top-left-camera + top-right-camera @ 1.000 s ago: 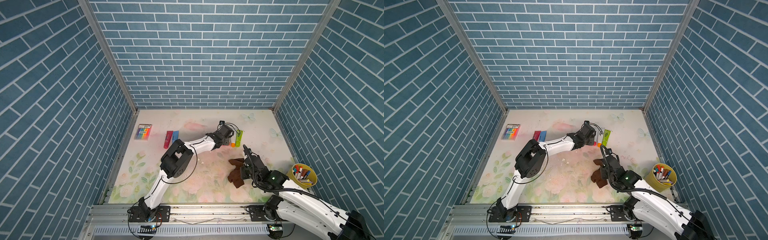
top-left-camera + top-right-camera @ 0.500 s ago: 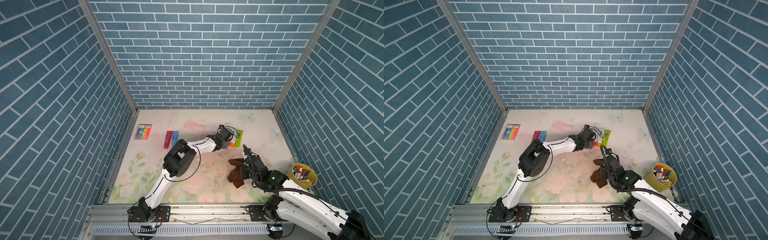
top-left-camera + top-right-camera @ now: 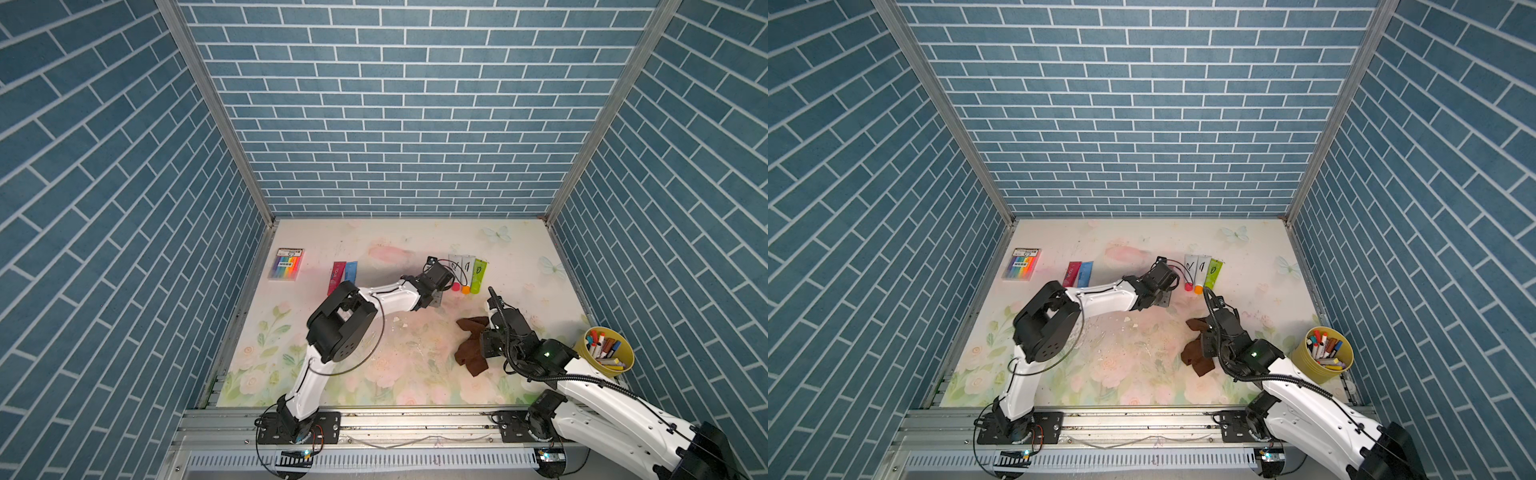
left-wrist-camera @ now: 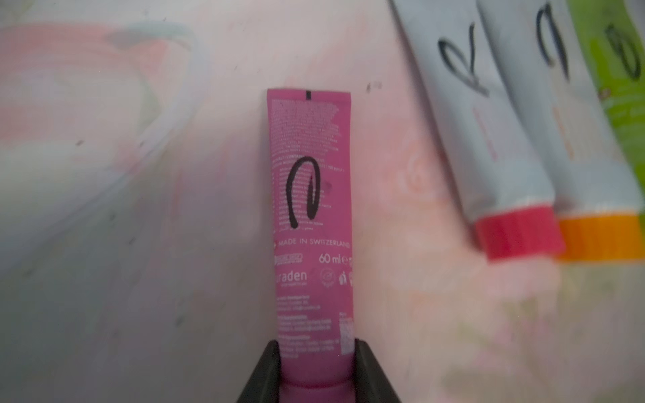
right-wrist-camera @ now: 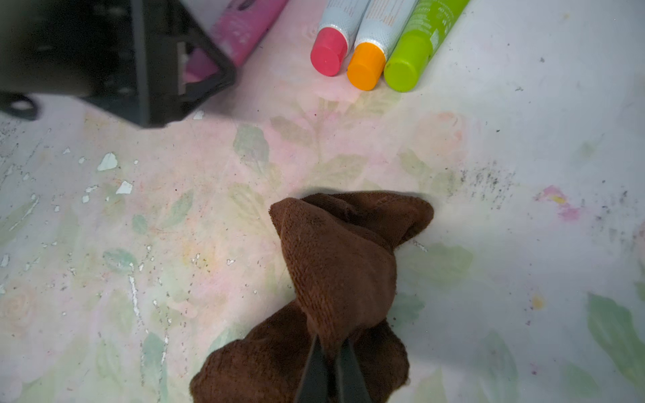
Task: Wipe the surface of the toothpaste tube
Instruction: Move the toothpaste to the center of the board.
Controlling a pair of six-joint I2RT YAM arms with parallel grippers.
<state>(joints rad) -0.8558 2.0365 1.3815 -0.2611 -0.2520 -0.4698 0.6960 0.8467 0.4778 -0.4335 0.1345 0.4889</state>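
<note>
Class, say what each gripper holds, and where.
Left gripper clamps the pink tube near its cap end; right gripper pinches a fold of the brown cloth.

Blue brick-patterned walls (image 3: 407, 124) close in the left, far and right sides, meeting at grey metal posts (image 3: 216, 112). The desk (image 3: 1100, 237) wears a pale floral covering, scuffed and flaking towards the middle. A metal rail (image 3: 415, 419) runs along its near edge, under even light.

The slim pink plastic toothpaste tube (image 4: 310, 209), marked with a black scribble, is sitting cap-end between the left pincer (image 4: 316, 352) fingers. The crumpled brown terry cloth (image 5: 342, 251) is lying bunched on the floral desk (image 5: 139, 226), pinched by the right pincer (image 5: 330, 352).
</note>
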